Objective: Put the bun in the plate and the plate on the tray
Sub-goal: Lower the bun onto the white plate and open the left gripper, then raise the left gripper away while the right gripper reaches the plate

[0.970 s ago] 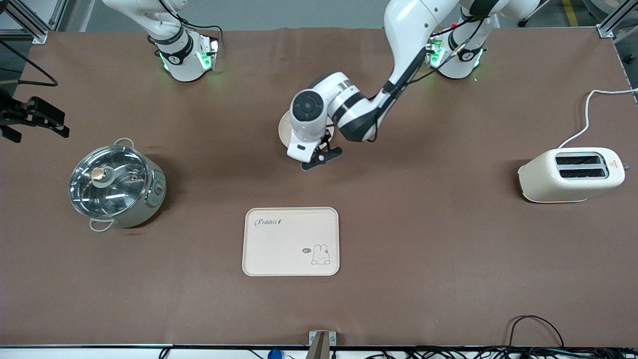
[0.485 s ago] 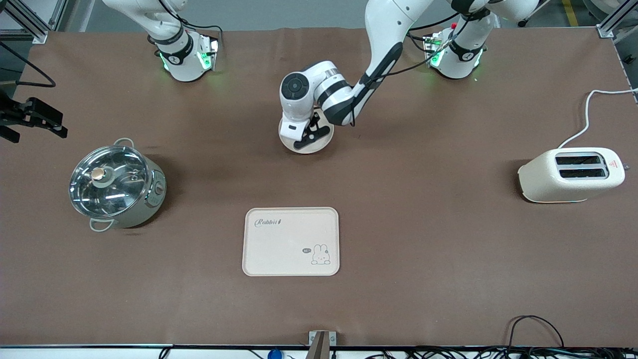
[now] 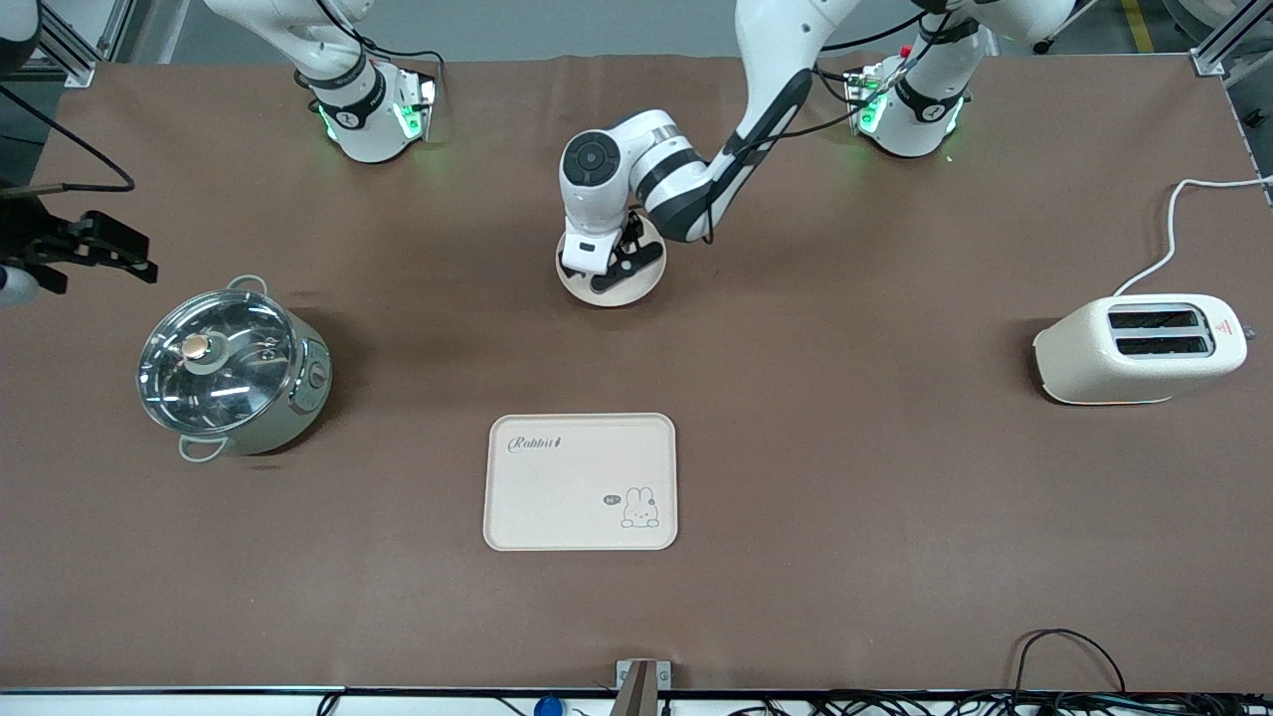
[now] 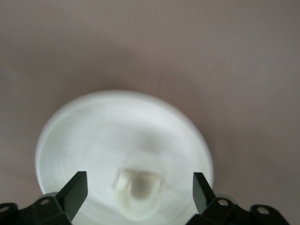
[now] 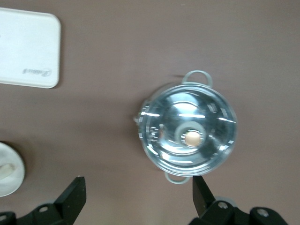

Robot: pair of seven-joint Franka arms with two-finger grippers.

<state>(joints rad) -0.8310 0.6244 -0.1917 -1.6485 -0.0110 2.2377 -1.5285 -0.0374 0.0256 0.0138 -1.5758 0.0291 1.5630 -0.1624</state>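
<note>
Table (image 3: pixel 895 517): a brown-covered work surface is carrying the whole scene, with both arm bases standing along its edge farthest from the front camera.
Pot (image 3: pixel 231 370): a lidded steel pot is sitting toward the right arm's end of the table.
Toaster (image 3: pixel 1142 348): a cream toaster is sitting toward the left arm's end, its cable trailing off the table.
Tray (image 3: pixel 581 481): the cream tray with the rabbit drawing is lying bare, nearer to the front camera than the plate and well apart from it.
Plate (image 3: pixel 615 289): the round plate is resting on the table, not yet on the tray.
Left gripper (image 4: pixel 139 187): it is hanging low over the plate, fingers (image 4: pixel 75 190) spread wide and grasping nothing.
Right gripper (image 5: pixel 138 197): it is waiting up in the air at the right arm's end of the table, above the pot, fingers parted and holding nothing.
Bun (image 4: pixel 138 192): the small pale bun is lying in the plate, between the left gripper's spread fingers and touched by neither.
Progress: the first half is looking done, with the bun in the plate; moving the plate onto the tray is what is left.
</note>
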